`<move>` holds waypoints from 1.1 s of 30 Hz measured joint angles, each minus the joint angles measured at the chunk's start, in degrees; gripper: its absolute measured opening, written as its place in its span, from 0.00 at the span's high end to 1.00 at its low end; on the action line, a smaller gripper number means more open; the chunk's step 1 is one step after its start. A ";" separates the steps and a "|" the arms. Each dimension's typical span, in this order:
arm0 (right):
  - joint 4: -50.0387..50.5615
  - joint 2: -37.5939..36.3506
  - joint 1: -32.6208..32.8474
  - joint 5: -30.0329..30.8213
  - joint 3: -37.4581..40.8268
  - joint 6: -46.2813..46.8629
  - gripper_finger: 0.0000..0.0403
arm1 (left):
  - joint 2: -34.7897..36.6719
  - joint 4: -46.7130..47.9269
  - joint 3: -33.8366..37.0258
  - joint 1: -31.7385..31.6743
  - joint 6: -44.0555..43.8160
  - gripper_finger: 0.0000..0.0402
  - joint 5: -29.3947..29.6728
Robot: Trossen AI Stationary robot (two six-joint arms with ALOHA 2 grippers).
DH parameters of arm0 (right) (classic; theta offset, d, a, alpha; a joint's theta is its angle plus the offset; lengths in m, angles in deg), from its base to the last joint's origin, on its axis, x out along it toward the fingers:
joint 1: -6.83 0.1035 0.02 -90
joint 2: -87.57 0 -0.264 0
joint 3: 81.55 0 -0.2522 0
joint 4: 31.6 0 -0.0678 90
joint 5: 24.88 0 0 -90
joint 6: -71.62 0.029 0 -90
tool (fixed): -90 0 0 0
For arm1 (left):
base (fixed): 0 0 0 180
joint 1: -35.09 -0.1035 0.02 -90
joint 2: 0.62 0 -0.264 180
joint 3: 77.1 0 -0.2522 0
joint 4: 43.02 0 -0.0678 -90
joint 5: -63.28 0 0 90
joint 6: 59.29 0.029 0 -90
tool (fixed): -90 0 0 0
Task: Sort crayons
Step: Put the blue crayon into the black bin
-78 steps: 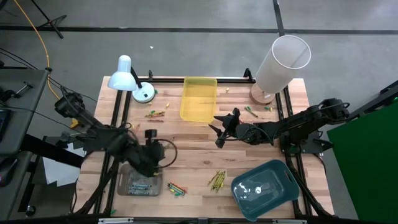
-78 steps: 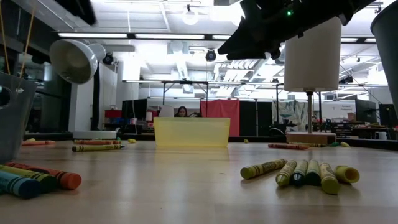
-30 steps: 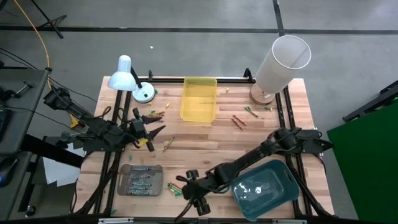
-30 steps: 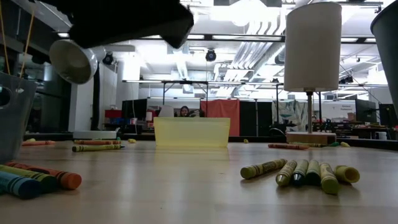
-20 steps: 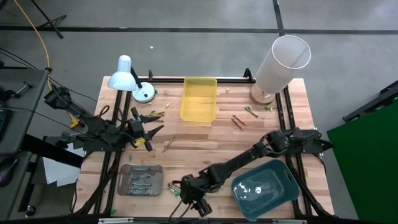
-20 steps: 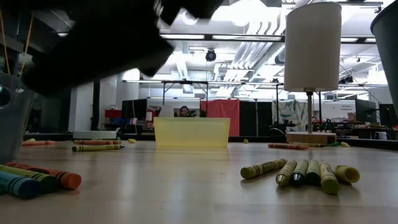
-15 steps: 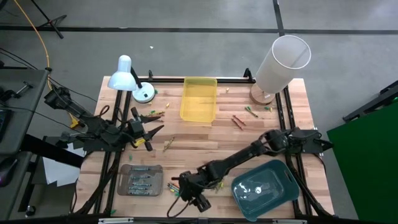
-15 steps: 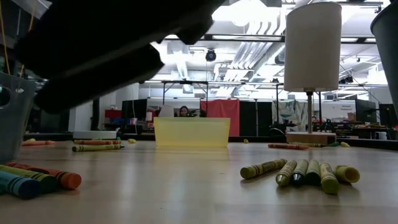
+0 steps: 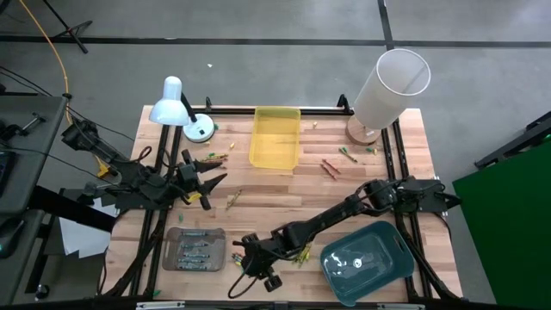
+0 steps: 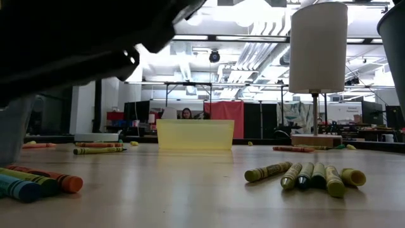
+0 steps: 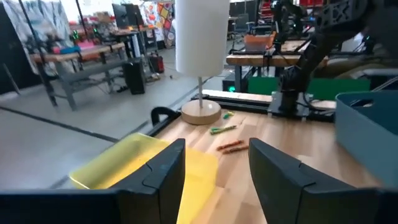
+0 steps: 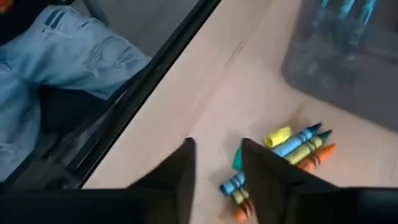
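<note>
Mixed crayons (image 12: 292,146) in blue, yellow, orange and green lie in a small pile on the table near its near edge, beside the grey tray (image 9: 196,250). My right gripper (image 9: 243,260) hovers over this pile, open, and in its wrist view (image 12: 221,174) a blue and a green crayon (image 12: 238,177) show between the fingers. Olive crayons (image 9: 301,250) lie just right of it. My left gripper (image 9: 207,182) is open and empty above the table's left middle. More crayons (image 9: 330,166) lie near the yellow tray (image 9: 275,138).
A teal tray (image 9: 366,261) stands at the near right. A white desk lamp (image 9: 176,108) and a tall white cylinder lamp (image 9: 392,82) stand at the far edge. A person's jeans-clad leg (image 12: 62,50) shows beyond the table's near edge.
My right gripper has moved toward the table's near edge, coming over the mixed crayon pile beside the grey tray. In the low view its dark arm has swept further left. The crayons have not moved.
</note>
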State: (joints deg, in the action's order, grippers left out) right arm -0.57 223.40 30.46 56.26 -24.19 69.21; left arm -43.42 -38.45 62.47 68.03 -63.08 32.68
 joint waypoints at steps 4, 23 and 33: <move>-2.96 0.53 0.15 3.58 -0.07 0.72 0.96 | -0.21 3.64 0.00 2.53 -4.91 0.60 -0.20; -2.62 4.26 0.01 7.37 0.04 5.86 1.00 | -0.24 0.76 0.02 7.20 1.96 0.59 5.94; 1.40 4.15 -1.16 11.29 0.01 4.94 1.00 | -0.26 0.68 0.02 7.22 1.06 0.59 5.94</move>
State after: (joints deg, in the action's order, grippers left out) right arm 0.83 227.55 29.29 67.54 -24.17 74.15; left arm -43.68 -37.78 62.49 75.25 -62.01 38.62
